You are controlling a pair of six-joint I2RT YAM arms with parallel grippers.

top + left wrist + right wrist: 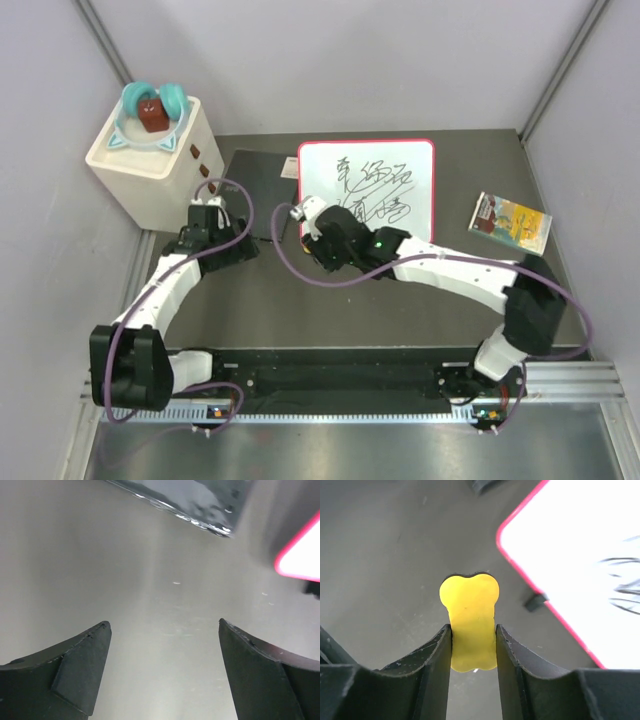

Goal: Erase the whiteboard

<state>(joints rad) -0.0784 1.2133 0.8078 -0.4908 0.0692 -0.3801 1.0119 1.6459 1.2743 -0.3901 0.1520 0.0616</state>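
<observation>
Two grippers differ. Only the right wrist view shows the right gripper (473,628) closed on a yellow bone-shaped eraser (469,596), near a corner of the whiteboard (580,550). The left gripper (164,626) is wide apart, holding nothing. From above, the whiteboard lies mid-table, towards the far side, with black scribbles (372,190) on it; the eraser is hidden there.
</observation>
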